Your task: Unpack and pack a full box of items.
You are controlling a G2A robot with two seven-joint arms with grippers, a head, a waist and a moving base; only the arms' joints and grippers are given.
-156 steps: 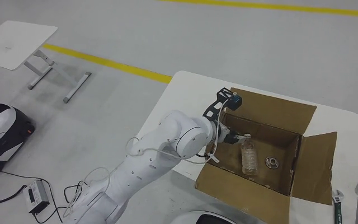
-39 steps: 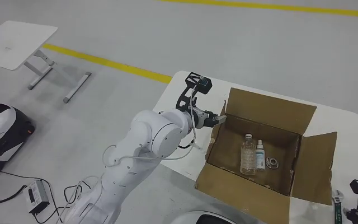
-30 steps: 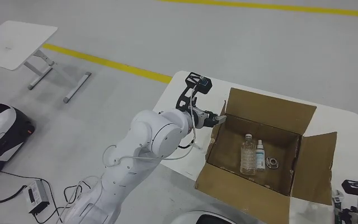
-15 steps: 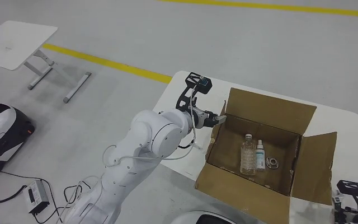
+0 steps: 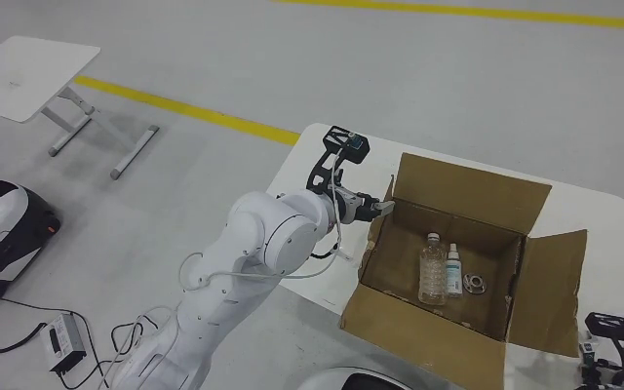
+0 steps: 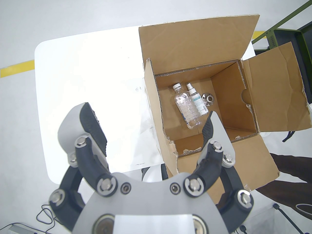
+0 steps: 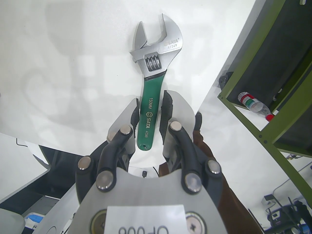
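Observation:
The open cardboard box (image 5: 458, 195) stands on the white table (image 5: 322, 156). On its floor lie a clear bottle (image 5: 432, 268), a small spray bottle (image 5: 453, 270) and a metal flange (image 5: 476, 284); these are the bottle (image 6: 186, 105), spray bottle (image 6: 196, 98) and flange (image 6: 208, 98) in the left wrist view. My left gripper (image 5: 380, 208) (image 6: 148, 109) hangs open and empty above the box's left wall. At the table's near right corner my right gripper (image 5: 600, 336) (image 7: 151, 98) is closing on the green handle of an adjustable wrench (image 7: 156, 49) lying flat on the table.
The box's right flap (image 5: 551, 292) hangs outward between the box and my right gripper. A green-framed rack (image 7: 268, 74) holding a bottle stands past the table edge beside the wrench. A small white folding table (image 5: 39, 73) stands far off on the floor.
My right gripper came into the top view at the near right corner and shifted slightly left over the wrench. The left arm, withdrawn from the box earlier, has stayed still for the last second.

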